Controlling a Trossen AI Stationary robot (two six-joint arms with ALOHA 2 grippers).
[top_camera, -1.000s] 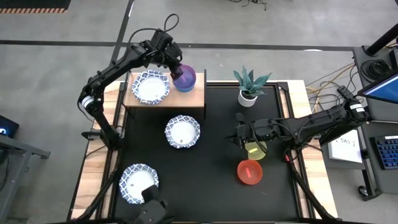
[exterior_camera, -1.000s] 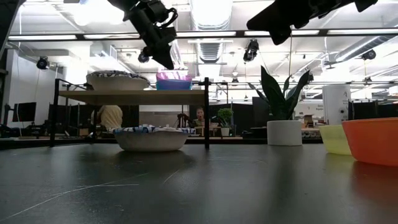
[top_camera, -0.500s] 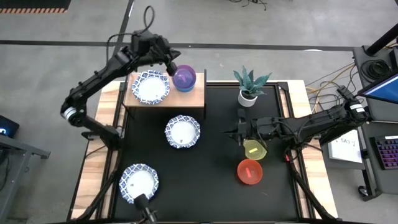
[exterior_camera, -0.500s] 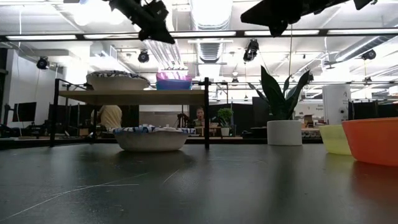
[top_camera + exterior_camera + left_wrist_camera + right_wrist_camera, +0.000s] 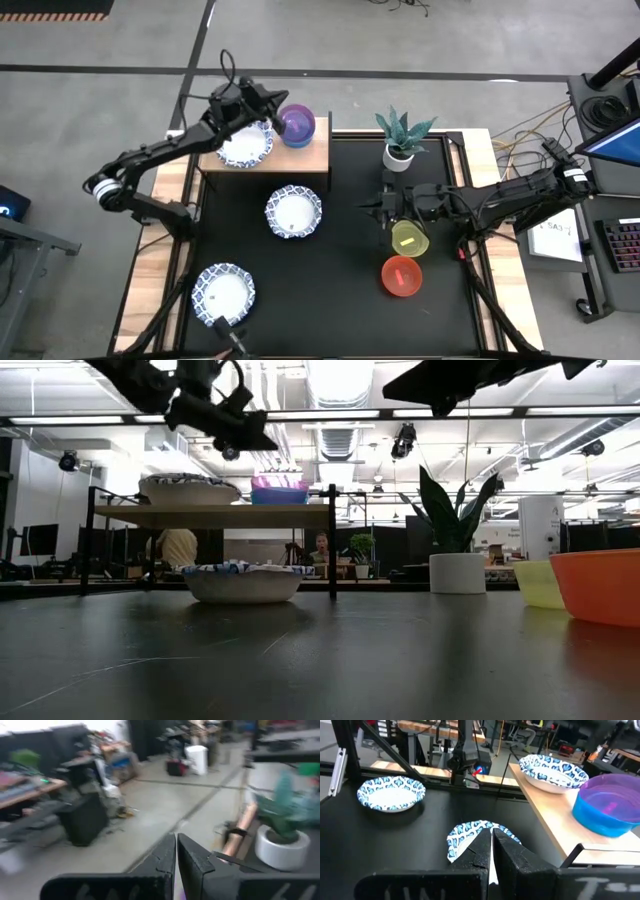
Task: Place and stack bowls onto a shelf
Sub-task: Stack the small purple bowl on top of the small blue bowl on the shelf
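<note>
The shelf stands at the table's far left. On it sit a patterned bowl and a purple bowl nested in a blue bowl. My left gripper hovers shut above the shelf's far edge, between those bowls, touching nothing. Two more patterned bowls rest on the table, one mid-table and one near the left front. The yellow bowl and red bowl sit at the right. My right gripper is shut in the air just left of the yellow bowl.
A white pot with a green plant stands at the table's far edge, right of the shelf. Bare black table lies between the patterned bowls and the red bowl. The shelf's dark posts rise beside the mid-table bowl.
My left gripper has drawn back from the purple bowl, moving up and toward the table's left, and the arm has swung out over the left edge. The purple bowl stays nested on the shelf.
</note>
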